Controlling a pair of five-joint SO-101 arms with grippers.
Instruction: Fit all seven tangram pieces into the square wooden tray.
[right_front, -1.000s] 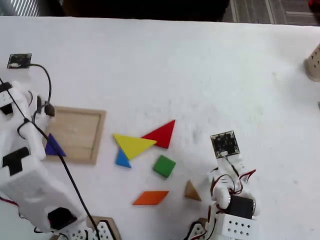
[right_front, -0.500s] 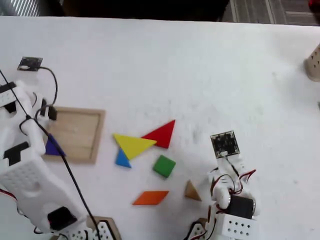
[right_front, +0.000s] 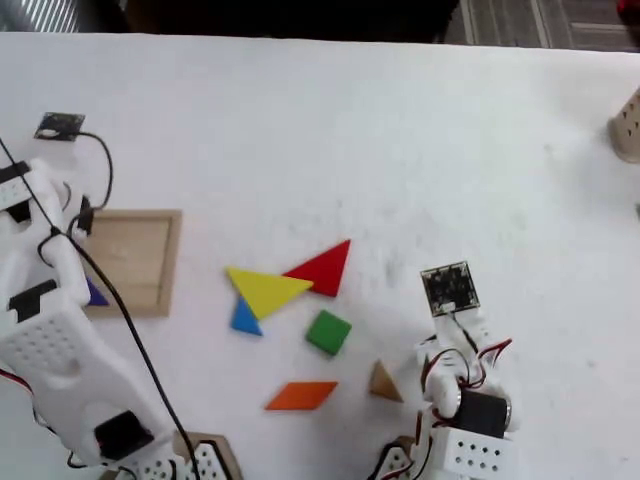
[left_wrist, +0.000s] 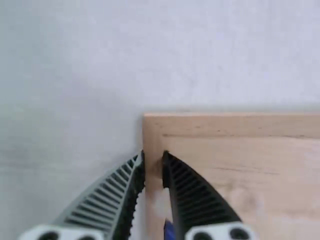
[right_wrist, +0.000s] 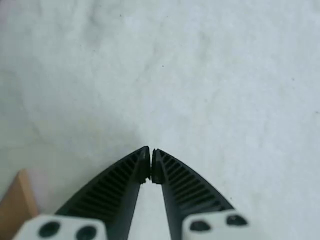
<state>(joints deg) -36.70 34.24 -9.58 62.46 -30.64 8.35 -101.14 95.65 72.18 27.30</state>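
Note:
The square wooden tray (right_front: 135, 260) lies at the table's left, with a purple triangle (right_front: 95, 293) at its near left corner, half under the left arm. My left gripper (left_wrist: 153, 160) is shut on the tray's rim (left_wrist: 240, 125), one finger outside the wall and one inside. A yellow triangle (right_front: 265, 290), red triangle (right_front: 325, 268), blue triangle (right_front: 244, 318), green square (right_front: 328, 331), orange parallelogram (right_front: 300, 396) and brown triangle (right_front: 382, 382) lie loose mid-table. My right gripper (right_wrist: 151, 152) is shut over bare table beside the brown triangle (right_wrist: 15, 210).
The right arm's base (right_front: 465, 420) stands at the front edge, right of the pieces. A perforated wooden block (right_front: 627, 125) sits at the far right edge. A black cable (right_front: 130, 340) runs along the left arm. The table's back half offers free room.
The tray has slid to the left along with the left gripper. The purple triangle is now more hidden under the left arm. The right arm and loose pieces have not moved.

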